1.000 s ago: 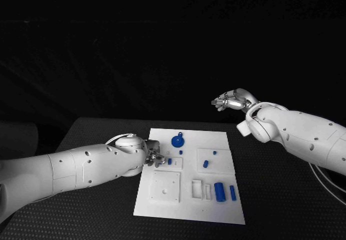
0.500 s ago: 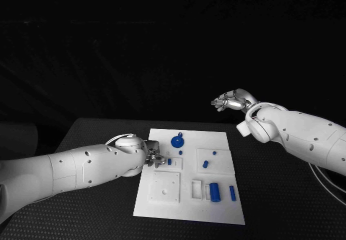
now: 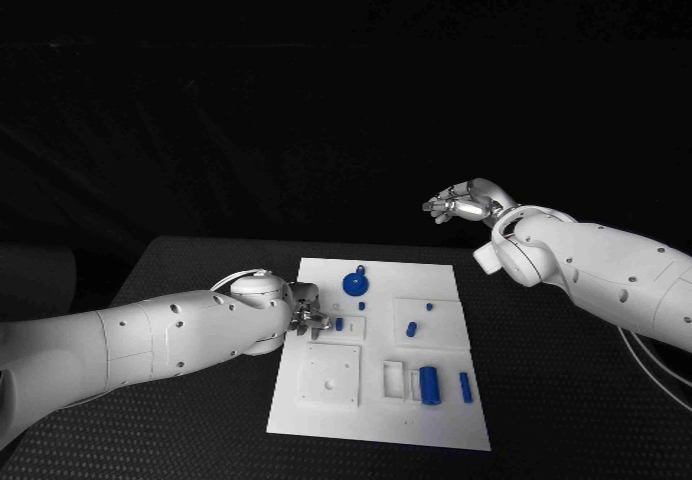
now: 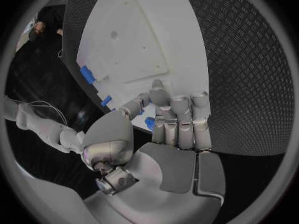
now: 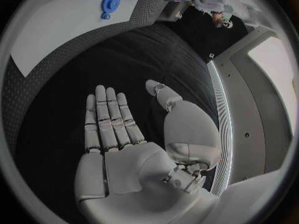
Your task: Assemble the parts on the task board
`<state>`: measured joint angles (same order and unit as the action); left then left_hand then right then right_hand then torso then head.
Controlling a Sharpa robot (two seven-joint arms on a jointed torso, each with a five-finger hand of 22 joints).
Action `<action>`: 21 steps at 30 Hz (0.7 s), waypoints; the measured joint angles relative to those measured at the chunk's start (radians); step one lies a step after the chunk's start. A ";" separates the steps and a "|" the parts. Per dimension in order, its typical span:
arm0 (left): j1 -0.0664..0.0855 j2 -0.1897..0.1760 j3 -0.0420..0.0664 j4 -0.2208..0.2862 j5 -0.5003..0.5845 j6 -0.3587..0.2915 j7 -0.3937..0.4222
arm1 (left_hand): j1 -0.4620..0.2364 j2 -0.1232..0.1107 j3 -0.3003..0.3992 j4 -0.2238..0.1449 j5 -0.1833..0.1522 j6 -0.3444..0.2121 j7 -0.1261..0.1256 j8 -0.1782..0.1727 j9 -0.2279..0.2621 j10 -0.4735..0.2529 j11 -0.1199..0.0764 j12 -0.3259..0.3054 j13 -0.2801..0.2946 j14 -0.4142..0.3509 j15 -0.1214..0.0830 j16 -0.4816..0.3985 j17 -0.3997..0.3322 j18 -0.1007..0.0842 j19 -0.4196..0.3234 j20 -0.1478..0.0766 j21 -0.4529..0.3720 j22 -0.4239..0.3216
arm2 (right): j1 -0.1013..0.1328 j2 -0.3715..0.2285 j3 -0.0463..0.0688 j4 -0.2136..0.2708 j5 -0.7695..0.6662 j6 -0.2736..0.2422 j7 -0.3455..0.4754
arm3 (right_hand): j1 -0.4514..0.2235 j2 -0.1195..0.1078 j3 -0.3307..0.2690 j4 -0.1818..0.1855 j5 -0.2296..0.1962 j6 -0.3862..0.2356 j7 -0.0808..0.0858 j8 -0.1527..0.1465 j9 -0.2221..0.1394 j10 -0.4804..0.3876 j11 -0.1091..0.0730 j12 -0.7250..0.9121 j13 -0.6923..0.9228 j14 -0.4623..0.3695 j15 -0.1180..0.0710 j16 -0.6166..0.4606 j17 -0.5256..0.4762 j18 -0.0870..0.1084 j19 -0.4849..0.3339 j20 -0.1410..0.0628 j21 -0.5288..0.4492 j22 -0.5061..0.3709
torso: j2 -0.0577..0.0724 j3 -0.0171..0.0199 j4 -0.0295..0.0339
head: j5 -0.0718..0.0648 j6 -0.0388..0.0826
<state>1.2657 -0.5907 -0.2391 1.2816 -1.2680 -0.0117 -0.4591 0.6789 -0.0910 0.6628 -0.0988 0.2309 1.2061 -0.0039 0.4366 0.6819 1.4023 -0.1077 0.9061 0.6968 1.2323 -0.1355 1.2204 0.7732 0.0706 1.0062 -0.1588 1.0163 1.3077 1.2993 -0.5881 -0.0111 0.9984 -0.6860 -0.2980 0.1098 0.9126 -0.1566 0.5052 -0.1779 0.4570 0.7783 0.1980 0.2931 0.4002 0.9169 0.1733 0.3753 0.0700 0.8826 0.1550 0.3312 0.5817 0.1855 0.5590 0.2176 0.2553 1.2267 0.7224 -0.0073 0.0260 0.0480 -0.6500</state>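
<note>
The white task board (image 3: 378,420) lies in the middle of the table. On it are a round blue part (image 3: 355,284), a large blue cylinder (image 3: 428,384), a slim blue pin (image 3: 464,386) and several small blue pieces. My left hand (image 3: 307,318) sits low at the board's left edge, its fingers curled close beside a small blue part (image 3: 339,323). In the left wrist view that hand (image 4: 168,134) has thumb and fingers drawn together over a blue bit (image 4: 149,124); whether it grips it is unclear. My right hand (image 3: 462,203) hangs empty above the table's far right, fingers straight (image 5: 109,119).
A white square plate (image 3: 332,372) with a small hole lies on the board's near left corner, also seen as that plate (image 4: 134,40) ahead of my left hand. Black ribbed table (image 3: 173,270) surrounds the board. The round blue part (image 5: 110,5) lies to the left of my right hand.
The large blue cylinder lies slightly further left than a second ago. Both hands have hardly moved.
</note>
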 measured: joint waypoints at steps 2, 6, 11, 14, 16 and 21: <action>0.000 -0.001 0.000 0.000 0.000 0.000 0.000 | -0.008 -0.012 -0.023 0.005 -0.009 -0.001 -0.001 0.000 0.000 0.002 -0.002 0.000 0.000 0.000 0.000 0.000 0.000 0.000 0.000 0.000 0.000 0.000 | 0.000 0.000 0.000 0.000 0.000 0.000 0.000 | 0.000 0.000 0.000 0.000 0.000 0.000 0.000 0.000 0.000 0.000 0.000 0.000 0.000 0.000 0.000 -0.004 0.000 0.000 0.000 0.000 0.000 0.001 | 0.000 -0.0001 0.0002 | 0.000 0.000; -0.001 -0.003 0.000 0.001 0.000 -0.001 0.000 | -0.017 -0.020 -0.057 -0.001 -0.005 -0.007 0.001 0.004 0.002 0.000 -0.004 0.000 0.000 -0.003 -0.003 0.000 0.000 0.000 -0.004 0.004 0.000 0.000 | 0.000 0.000 0.000 0.000 0.000 0.000 0.000 | 0.000 0.000 0.000 0.000 0.000 0.000 0.000 0.000 0.000 0.000 0.000 0.000 0.000 0.000 0.000 -0.004 0.000 0.000 0.000 0.000 0.000 0.001 | 0.000 -0.0001 0.0004 | 0.000 -0.001; -0.001 -0.007 0.000 0.001 0.000 -0.002 0.000 | -0.017 -0.021 -0.057 -0.001 -0.005 -0.007 0.001 0.004 0.002 0.000 -0.004 0.000 0.000 -0.003 -0.003 0.000 0.000 0.000 -0.004 0.004 0.000 0.000 | 0.000 0.000 0.000 0.000 0.000 0.000 0.000 | 0.000 0.000 0.000 0.000 0.000 0.000 0.000 0.000 0.000 0.000 0.000 0.000 0.000 0.000 0.000 -0.004 0.000 0.000 0.000 0.000 0.000 0.001 | 0.000 -0.0001 0.0000 | 0.000 0.000; -0.001 -0.012 0.000 0.002 -0.001 -0.002 0.001 | -0.017 -0.021 -0.057 -0.001 -0.005 -0.007 0.001 0.004 0.002 0.000 -0.004 0.000 0.000 -0.003 -0.003 0.000 0.000 0.000 -0.004 0.004 0.000 0.000 | 0.000 -0.001 0.000 0.000 0.000 0.001 0.000 | 0.000 0.000 0.000 0.000 0.000 0.000 0.000 0.000 0.000 0.000 0.000 0.000 0.000 0.000 0.000 -0.004 0.000 0.000 0.000 0.000 0.000 0.001 | 0.000 -0.0001 -0.0002 | 0.000 0.000; -0.001 -0.015 0.001 0.002 -0.001 -0.003 0.001 | -0.017 -0.021 -0.060 0.002 -0.005 -0.007 0.001 0.004 0.002 0.000 -0.004 0.000 0.000 -0.003 -0.003 0.000 0.000 0.000 -0.004 0.003 0.000 0.000 | 0.000 -0.001 0.000 0.000 0.000 0.001 0.000 | 0.000 0.000 0.000 0.000 0.000 0.000 0.000 0.000 0.000 0.000 0.000 0.000 0.000 0.000 0.000 -0.004 0.000 0.000 0.000 0.000 0.000 0.002 | 0.000 -0.0001 -0.0002 | 0.001 0.001; -0.001 -0.024 0.003 0.002 -0.002 -0.007 0.001 | -0.034 -0.040 -0.070 0.032 -0.069 -0.007 0.001 0.004 0.002 0.000 -0.003 0.000 -0.002 -0.003 -0.003 0.000 0.000 0.000 -0.004 0.004 -0.006 0.000 | 0.000 -0.003 0.000 0.000 0.000 0.001 0.000 | 0.000 0.000 0.000 0.000 0.000 0.000 0.000 0.000 -0.001 0.000 0.000 0.000 0.000 0.000 0.000 -0.004 0.000 0.000 0.000 0.000 0.000 0.002 | 0.000 -0.0001 -0.0002 | 0.001 0.001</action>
<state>1.2651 -0.6146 -0.2365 1.2834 -1.2699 -0.0190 -0.4586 0.6447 -0.1315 0.5932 -0.0671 0.1618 1.1995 -0.0030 0.4408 0.6835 1.4023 -0.1111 0.9061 0.6947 1.2289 -0.1389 1.2204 0.7732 0.0703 1.0024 -0.1553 1.0105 1.3074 1.2990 -0.5908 -0.0113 0.9983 -0.6860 -0.2973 0.1094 0.9126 -0.1566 0.5052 -0.1779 0.4570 0.7783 0.1979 0.2931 0.3993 0.9169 0.1733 0.3753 0.0701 0.8825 0.1550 0.3272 0.5815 0.1854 0.5590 0.2176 0.2553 1.2283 0.7223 -0.0074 0.0258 0.0486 -0.6489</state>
